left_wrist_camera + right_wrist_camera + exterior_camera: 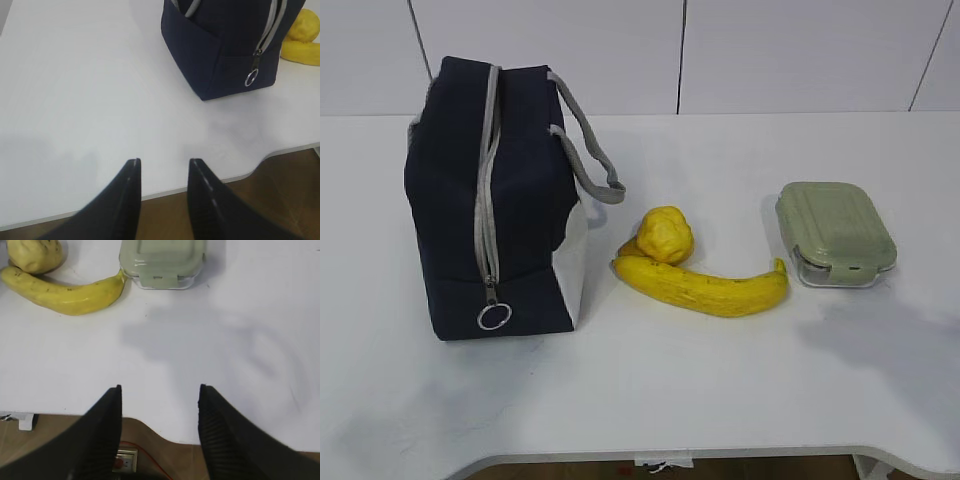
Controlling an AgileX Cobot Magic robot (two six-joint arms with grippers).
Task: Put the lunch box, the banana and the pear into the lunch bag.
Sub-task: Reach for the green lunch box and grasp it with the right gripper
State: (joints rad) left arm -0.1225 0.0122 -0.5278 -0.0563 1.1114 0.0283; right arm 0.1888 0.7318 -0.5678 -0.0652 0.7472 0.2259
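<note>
The navy lunch bag [490, 200] stands on the table's left, its grey zipper open with the ring pull [493, 316] at the front; it also shows in the left wrist view [225, 45]. The yellow pear [666, 234] rests against the long banana [705, 285] at centre. The lunch box [834, 231] with its sage-green lid sits to the right. In the right wrist view the banana [65, 292], pear [35, 254] and lunch box [162, 262] lie far ahead. My left gripper [164, 161] and right gripper [159, 387] are open, empty, near the table's front edge. Neither shows in the exterior view.
The white table [720, 380] has a curved front edge, with brown floor below it. A white panelled wall stands behind. A socket and red cable [127, 457] lie on the floor under the right gripper.
</note>
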